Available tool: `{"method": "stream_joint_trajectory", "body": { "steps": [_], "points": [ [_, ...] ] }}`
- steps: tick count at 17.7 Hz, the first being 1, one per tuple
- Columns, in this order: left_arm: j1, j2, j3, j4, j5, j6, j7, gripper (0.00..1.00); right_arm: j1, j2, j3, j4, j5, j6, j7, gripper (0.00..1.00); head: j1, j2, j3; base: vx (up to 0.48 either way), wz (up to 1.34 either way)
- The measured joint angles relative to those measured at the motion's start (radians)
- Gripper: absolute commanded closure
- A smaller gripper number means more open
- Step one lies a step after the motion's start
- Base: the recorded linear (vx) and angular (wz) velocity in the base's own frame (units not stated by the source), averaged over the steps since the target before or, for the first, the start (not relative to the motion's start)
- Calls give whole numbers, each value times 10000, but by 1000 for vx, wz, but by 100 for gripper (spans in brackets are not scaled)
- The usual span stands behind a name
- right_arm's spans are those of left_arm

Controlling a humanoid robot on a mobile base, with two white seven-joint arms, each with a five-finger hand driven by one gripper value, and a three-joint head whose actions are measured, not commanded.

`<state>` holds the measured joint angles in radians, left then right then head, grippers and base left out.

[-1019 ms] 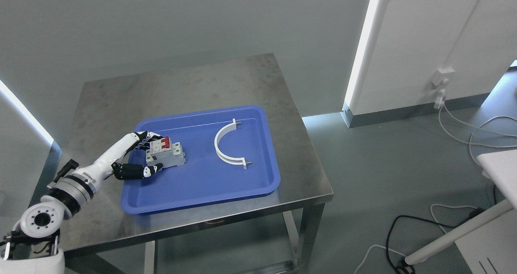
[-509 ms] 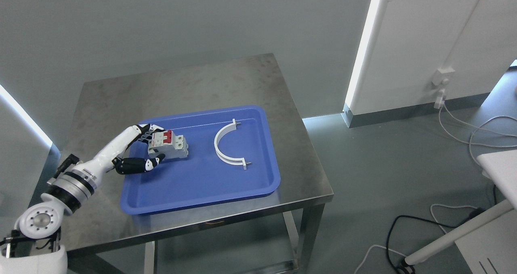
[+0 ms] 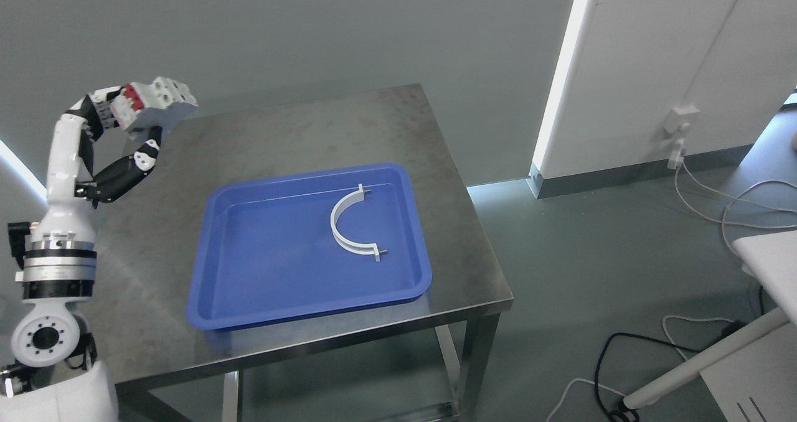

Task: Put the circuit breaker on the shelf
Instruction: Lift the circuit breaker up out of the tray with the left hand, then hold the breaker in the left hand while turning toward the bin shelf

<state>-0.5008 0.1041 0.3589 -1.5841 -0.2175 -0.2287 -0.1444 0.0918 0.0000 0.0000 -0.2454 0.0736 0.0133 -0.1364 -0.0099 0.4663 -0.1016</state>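
Circuit breaker [image 3: 154, 100]: held up in the air, well above the bench and off to the upper left of the blue tray, tilted, its red switches facing the hand.
Left hand [image 3: 118, 132]: fingers [image 3: 98, 112] clamped on the breaker's far side, the black thumb curled up beneath it; the forearm stands nearly upright left of the tray.
Right hand: out of sight.
Blue tray [image 3: 249, 310]: sits on the steel bench [image 3: 299, 123]; only a white curved bracket [image 3: 344, 226] lies in it, in the right half.
Shelf: none shows in this view, so the goal spot cannot be placed.
Step in hand: the carry, judged from the breaker being clear of the tray and in the grip.
Next move calls for: likely a turn or drive toward the shelf, keeping the grip firm and the breaker level, then setting it down flat before the fingers let go.
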Motion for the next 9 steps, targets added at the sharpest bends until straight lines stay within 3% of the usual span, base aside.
{"method": "stream_joint_trajectory", "body": {
  "steps": [3,9],
  "points": [
    [882,-269,-47,-182,379,-623,1182,84,0,0,0,0,0,0,0,0,0,0,0,-57,29],
    [1830,-607,-259,-619,715,-678,1624,85,0,0,0,1,0,0,0,0,0,0,0,-206,154]
  ]
}}
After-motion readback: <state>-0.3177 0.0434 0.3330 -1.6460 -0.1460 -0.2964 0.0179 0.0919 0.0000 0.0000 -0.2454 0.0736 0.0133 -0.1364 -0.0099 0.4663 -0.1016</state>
